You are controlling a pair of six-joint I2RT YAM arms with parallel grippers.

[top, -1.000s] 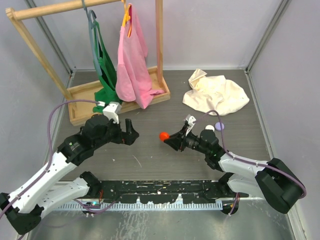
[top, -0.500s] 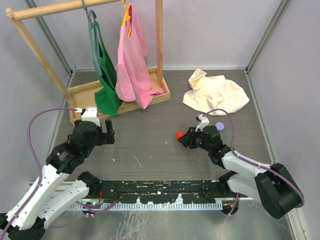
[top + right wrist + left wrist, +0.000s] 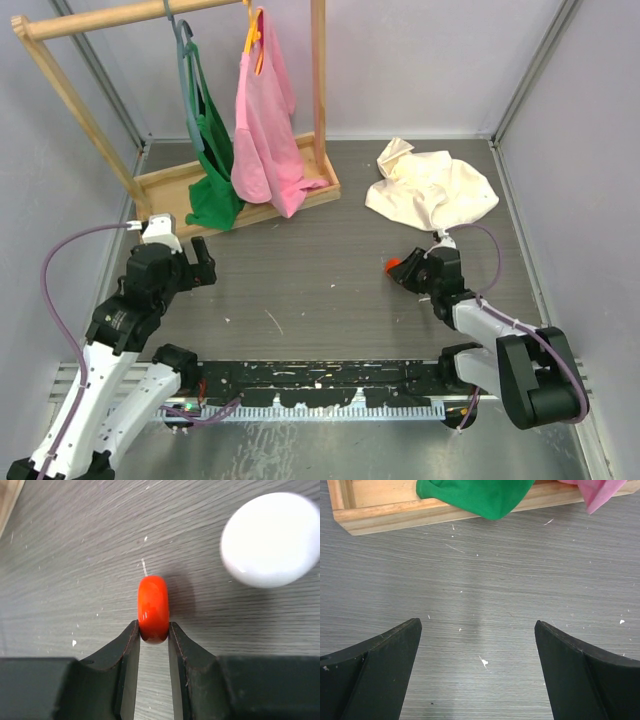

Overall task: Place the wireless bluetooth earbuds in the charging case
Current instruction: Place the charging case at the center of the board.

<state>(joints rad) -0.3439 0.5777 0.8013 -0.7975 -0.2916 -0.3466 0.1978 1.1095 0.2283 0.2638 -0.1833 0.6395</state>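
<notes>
My right gripper (image 3: 153,630) is shut on a glossy red round case (image 3: 153,607), held on edge by its rim just above the table. In the top view the red case (image 3: 394,266) shows at the tip of the right gripper (image 3: 402,270), right of the table's middle. A white round case (image 3: 270,540) lies closed on the table just beyond and to the right of the red one. My left gripper (image 3: 477,625) is open and empty over bare table at the left (image 3: 197,262). No earbuds show in any view.
A wooden rack base (image 3: 235,195) with green and pink garments (image 3: 262,120) hanging over it stands at the back left; its edge shows in the left wrist view (image 3: 420,515). A cream cloth (image 3: 430,185) lies crumpled at the back right. Grey walls close the sides.
My right gripper has drawn back to the right with the red case in it. My left arm has pulled back to the left, away from the middle.
</notes>
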